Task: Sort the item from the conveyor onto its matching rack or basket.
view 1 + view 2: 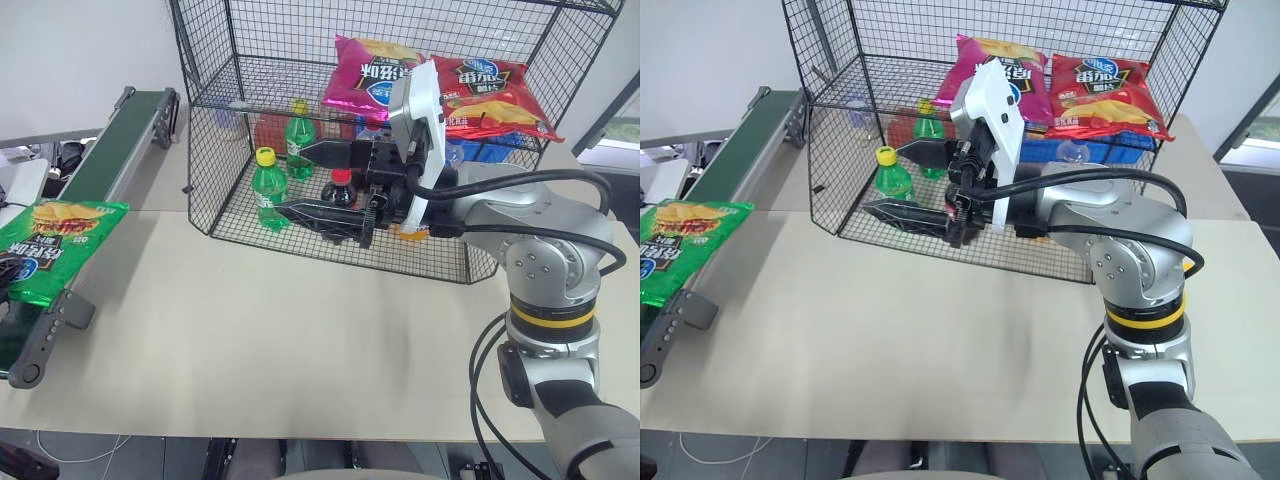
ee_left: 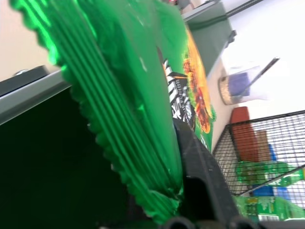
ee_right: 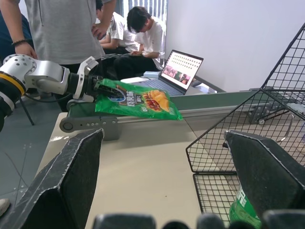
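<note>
Where the right wrist view shows it, left gripper (image 3: 97, 85) pinches green crisp bag (image 3: 138, 100); right gripper (image 1: 305, 180) gapes empty.

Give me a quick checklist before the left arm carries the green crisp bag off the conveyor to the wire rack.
1. Left gripper shut on the green crisp bag: ok.
2. Bag lifted off the conveyor: ok, seen in the right wrist view.
3. Grip sits at the bag's end, the rest hanging free: cannot tell if secure.
4. Right gripper open, holding nothing: ok.
5. Right gripper hangs before the wire rack: not ok.
6. Upper shelf room beside the pink bag: ok.
</note>
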Motion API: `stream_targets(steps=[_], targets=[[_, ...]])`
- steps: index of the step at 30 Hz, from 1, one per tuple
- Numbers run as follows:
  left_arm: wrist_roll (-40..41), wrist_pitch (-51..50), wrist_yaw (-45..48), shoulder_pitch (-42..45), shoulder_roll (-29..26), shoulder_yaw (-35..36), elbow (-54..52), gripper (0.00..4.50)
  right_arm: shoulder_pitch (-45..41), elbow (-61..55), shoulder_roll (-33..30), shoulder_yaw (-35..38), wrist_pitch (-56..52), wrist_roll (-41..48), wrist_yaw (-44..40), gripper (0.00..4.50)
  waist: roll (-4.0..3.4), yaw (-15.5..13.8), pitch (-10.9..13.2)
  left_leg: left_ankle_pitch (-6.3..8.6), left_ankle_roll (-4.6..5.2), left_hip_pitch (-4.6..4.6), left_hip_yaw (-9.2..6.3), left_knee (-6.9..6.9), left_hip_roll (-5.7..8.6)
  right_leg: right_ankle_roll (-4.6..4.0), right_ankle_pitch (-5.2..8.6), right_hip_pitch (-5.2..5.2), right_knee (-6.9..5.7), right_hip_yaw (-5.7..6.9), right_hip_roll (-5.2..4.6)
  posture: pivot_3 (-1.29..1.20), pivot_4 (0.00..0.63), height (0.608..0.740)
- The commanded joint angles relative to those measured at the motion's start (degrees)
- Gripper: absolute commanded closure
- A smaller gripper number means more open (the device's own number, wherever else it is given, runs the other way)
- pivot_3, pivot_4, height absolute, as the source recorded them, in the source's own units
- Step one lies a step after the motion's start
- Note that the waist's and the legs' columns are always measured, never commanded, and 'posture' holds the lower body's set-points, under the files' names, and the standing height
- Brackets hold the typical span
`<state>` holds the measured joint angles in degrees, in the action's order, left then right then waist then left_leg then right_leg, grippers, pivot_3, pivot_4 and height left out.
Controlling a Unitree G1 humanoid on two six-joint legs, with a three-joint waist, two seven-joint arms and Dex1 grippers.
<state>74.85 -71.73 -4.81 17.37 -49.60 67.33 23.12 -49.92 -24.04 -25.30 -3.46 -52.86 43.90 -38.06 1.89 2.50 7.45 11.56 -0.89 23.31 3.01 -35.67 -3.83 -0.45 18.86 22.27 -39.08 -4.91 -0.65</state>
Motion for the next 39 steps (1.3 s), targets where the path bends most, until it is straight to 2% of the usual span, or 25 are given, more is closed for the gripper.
stream_targets(steps=[1,5,9,11,14,18,21,24,31,39], targets=[[8.67,-2.54,1.22,3.20,-1.52,-0.76,-7.59,4.45,0.62,-1.40,-0.91,2.79,1.11,0.28,0.96,0.00,0.12,-0.08,-0.01,0.00,0.00,0.01,-0.02,0.00,0.00,0.00,0.00,-0.01,0.02,0.02,0.00,0.00,0.150,0.740],[22.79,-4.51,-0.13,5.63,-2.61,-6.83,-14.40,4.45,1.77,-3.23,-2.47,4.57,0.50,2.22,0.82,0.00,0.14,-0.38,-0.01,0.00,-0.01,0.04,-0.03,0.00,0.09,0.00,0.00,-0.03,0.03,0.07,-0.15,0.00,0.150,0.740],[37.00,-1.91,-2.14,5.29,-6.65,-17.28,-19.94,4.45,2.18,-4.10,-3.12,6.61,0.96,4.06,1.00,0.00,0.12,-0.03,0.00,0.00,-0.01,0.00,-0.03,0.04,0.08,0.00,0.00,-0.04,0.03,0.03,-0.16,0.00,0.150,0.740],[38.15,-1.47,-0.33,7.04,-7.91,-20.95,-21.76,4.45,1.47,-3.85,-2.88,7.65,1.28,4.53,1.85,0.00,0.06,0.20,0.04,0.00,-0.02,-0.04,0.00,0.06,0.07,0.00,0.00,-0.04,0.03,0.02,-0.13,0.00,0.150,0.740],[38.15,-0.52,2.67,14.54,-7.85,-27.97,-24.56,4.45,0.30,-4.48,-2.07,10.07,1.50,6.12,4.30,0.00,0.00,-0.05,0.08,-0.10,-0.17,-0.06,0.02,0.07,0.09,0.01,0.00,-0.02,0.03,-0.01,0.14,0.00,0.150,0.740],[38.15,4.57,-0.96,27.53,-1.59,-36.52,-23.68,4.45,0.11,-5.89,-1.89,10.86,2.64,5.32,6.89,0.00,-0.02,-0.60,0.07,-0.13,-0.22,-0.03,0.01,0.09,0.16,0.01,0.01,-0.03,0.06,0.00,0.33,0.00,0.150,0.740],[38.10,9.25,-4.47,32.90,1.59,-41.27,-22.12,4.45,0.11,-6.25,-2.54,11.12,4.24,3.26,8.47,0.00,-0.02,-0.83,0.07,-0.13,-0.21,-0.01,0.08,0.11,0.28,0.02,0.01,-0.04,0.09,-0.13,0.27,0.00,0.150,0.740],[32.08,13.95,-2.84,37.91,5.68,-44.04,-19.36,4.45,1.18,-7.13,-3.66,11.29,5.46,0.68,10.84,0.00,-0.02,-1.02,0.08,-0.16,-0.24,-0.01,0.11,0.09,0.32,0.02,0.01,-0.03,0.09,-0.23,0.26,0.00,0.150,0.740],[13.24,22.53,11.42,43.31,16.27,-48.73,-11.94,4.45,3.66,-10.50,-3.43,11.89,5.34,-0.51,16.93,0.00,-0.06,-1.72,0.07,-0.45,-0.71,-0.02,0.28,0.09,0.49,0.03,0.01,-0.03,0.11,-0.43,0.32,0.00,0.150,0.740],[-0.24,31.48,23.01,50.15,24.13,-47.24,1.08,4.45,4.54,-13.66,-3.41,12.26,3.92,0.75,21.87,0.00,-0.07,-1.62,0.07,-0.45,-0.69,0.08,0.36,0.11,0.65,0.06,0.03,-0.02,0.21,-0.51,0.29,0.00,0.150,0.740]])
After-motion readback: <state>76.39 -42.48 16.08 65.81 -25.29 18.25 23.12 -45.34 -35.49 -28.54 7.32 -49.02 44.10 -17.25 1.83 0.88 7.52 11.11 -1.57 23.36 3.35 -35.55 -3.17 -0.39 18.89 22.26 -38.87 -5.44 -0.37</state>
